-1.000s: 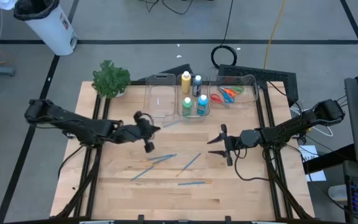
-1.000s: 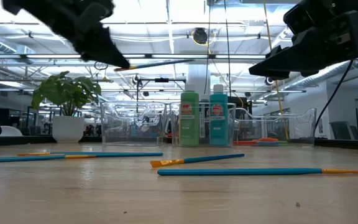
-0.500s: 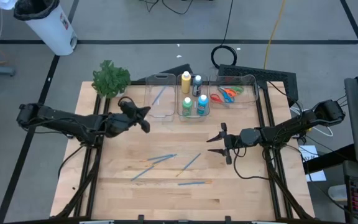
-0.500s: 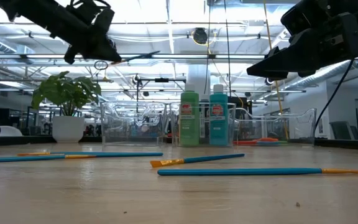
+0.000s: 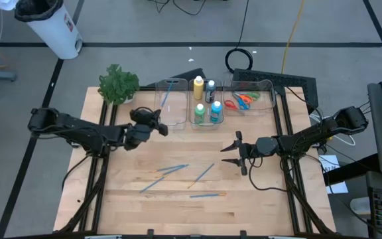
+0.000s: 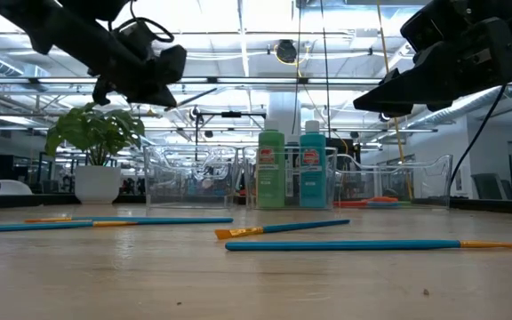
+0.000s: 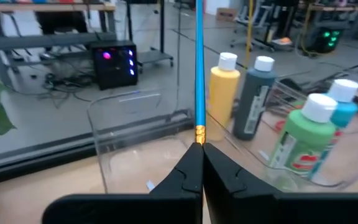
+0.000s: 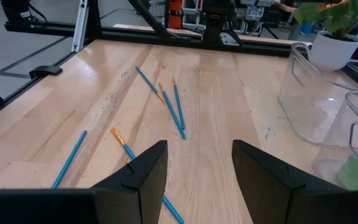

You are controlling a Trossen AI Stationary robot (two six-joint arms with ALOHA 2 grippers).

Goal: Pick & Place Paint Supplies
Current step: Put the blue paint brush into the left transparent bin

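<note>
Nearest the table's front edge, five loose paintbrushes [image 5: 207, 195] lay flat on the wooden table [image 5: 118, 199], approx. centre, none touching a bin; the right wrist view showed them as thin blue sticks w/ orange tips.

Right gripper [image 5: 229, 150] hovered above the table, right of centre, jaws spread wide, nothing between them. No contact w/ any brush.

Left gripper [image 5: 162, 128] was raised above the table at the near edge of the left clear bin [image 5: 171, 85]. Left wrist view showed its fingers [image 7: 188, 171] clenched on a paintbrush [image 7: 199, 68] at the orange ferrule, blue handle running straight out from the tips over the bin. High view showed the same brush angled across the bin interior.

Middle bin [image 5: 206, 123] held four paint bottles: green [image 5: 199, 113], blue [image 5: 215, 111], yellow [image 5: 198, 87], dark [image 5: 210, 89], all upright. Right bin [image 5: 268, 85] held scissors [image 5: 243, 100] w/ orange, red and green handles.

Potted plant [image 5: 117, 84] stood at the far left corner, beside the left bin.
</note>
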